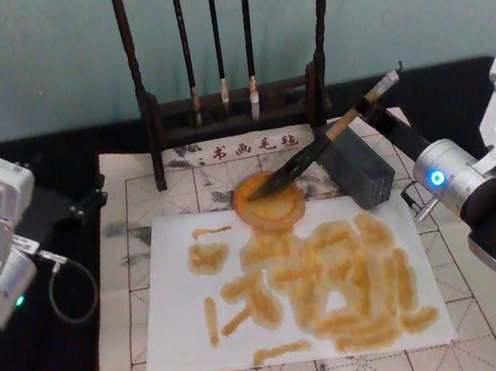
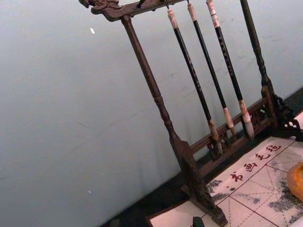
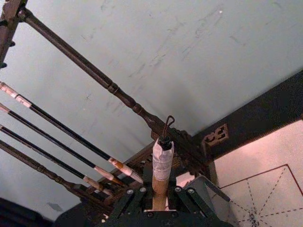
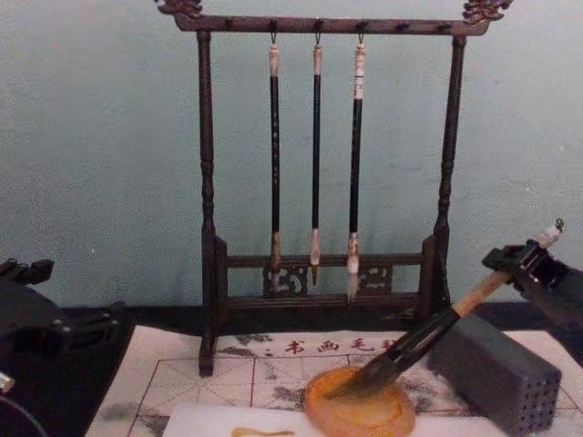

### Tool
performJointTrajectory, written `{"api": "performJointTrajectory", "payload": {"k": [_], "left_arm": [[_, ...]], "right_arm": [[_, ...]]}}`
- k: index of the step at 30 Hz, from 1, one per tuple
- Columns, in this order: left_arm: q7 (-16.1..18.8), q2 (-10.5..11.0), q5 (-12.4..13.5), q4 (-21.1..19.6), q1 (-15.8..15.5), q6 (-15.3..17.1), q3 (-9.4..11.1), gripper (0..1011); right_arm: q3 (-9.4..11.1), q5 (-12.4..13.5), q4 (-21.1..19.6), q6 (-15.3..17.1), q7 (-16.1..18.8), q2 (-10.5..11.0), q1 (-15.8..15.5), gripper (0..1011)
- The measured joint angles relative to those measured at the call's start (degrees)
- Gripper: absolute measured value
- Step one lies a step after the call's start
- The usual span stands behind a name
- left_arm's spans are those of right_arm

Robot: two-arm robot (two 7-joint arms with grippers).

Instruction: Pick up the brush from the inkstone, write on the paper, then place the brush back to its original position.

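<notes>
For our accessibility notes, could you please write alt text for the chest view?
The right tool grips a thick brush by its upper handle, dark tip resting in an orange dish. Behind stands a rack with three thin brushes hanging; a grey block sits beside the dish. The left tool is parked at the left edge.

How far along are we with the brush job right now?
Writing looks done: orange strokes cover the paper. In hand: the brush tip rests in the inkstone, with the right gripper shut on its upper handle. Left: release and withdraw. The left gripper sits parked left of the mat.
</notes>
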Motion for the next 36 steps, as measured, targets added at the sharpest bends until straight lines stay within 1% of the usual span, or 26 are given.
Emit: {"api": "performJointTrajectory", "payload": {"k": [19, 21, 25, 26, 31, 34, 36], "left_arm": [[0.0, 0.0, 0.0, 0.0, 0.0, 0.0, 0.0, 1001], [0.0, 0.0, 0.0, 0.0, 0.0, 0.0, 0.0, 1001], [0.0, 0.0, 0.0, 0.0, 0.0, 0.0, 0.0, 1001], [0.0, 0.0, 0.0, 0.0, 0.0, 0.0, 0.0, 1001], [0.0, 0.0, 0.0, 0.0, 0.0, 0.0, 0.0, 1001], [0.0, 0.0, 0.0, 0.0, 0.0, 0.0, 0.0, 1001], [0.0, 0.0, 0.0, 0.0, 0.0, 0.0, 0.0, 1001]], "right_arm": [[0.0, -0.2, 0.0, 0.0, 0.1, 0.0, 0.0, 184], [0.0, -0.2, 0.0, 0.0, 0.2, 0.0, 0.0, 207], [0.0, -0.2, 0.0, 0.0, 0.2, 0.0, 0.0, 325], [0.0, -0.2, 0.0, 0.0, 0.2, 0.0, 0.0, 341], [0.0, -0.3, -0.1, 0.0, 0.2, 0.0, 0.0, 518], [0.0, -0.3, -0.1, 0.0, 0.2, 0.0, 0.0, 592], [0.0, -0.3, -0.1, 0.0, 0.2, 0.0, 0.0, 676]]}}
